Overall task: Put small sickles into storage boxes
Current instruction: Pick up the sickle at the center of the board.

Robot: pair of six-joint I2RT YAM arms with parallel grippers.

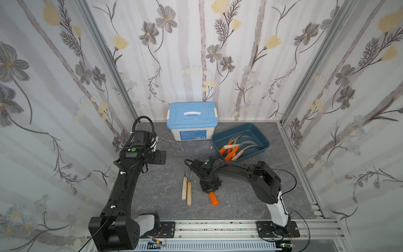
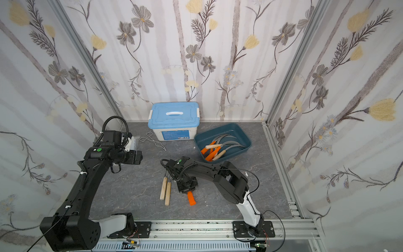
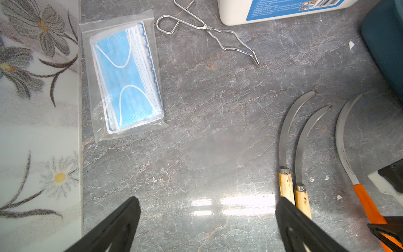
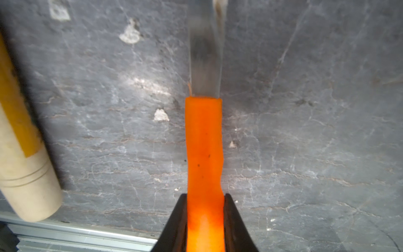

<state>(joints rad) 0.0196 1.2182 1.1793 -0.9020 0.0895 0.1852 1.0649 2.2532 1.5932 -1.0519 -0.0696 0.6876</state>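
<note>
Grey tabletop (image 1: 165,192), right hand (image 4: 205,197) low, pinching orange sickle (image 4: 204,141)

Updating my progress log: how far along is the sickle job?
Done: several sickles lie in the tray. In hand: the right end effector is shut on an orange-handled sickle. Left: two wooden-handled sickles on the table; the left end effector is open and empty.

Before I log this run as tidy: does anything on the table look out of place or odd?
Minor things. White chips litter the table. A mask pack and tongs lie at the back left, unrelated to the task. In the tray, the sickle handles lie inside the rim.
</note>
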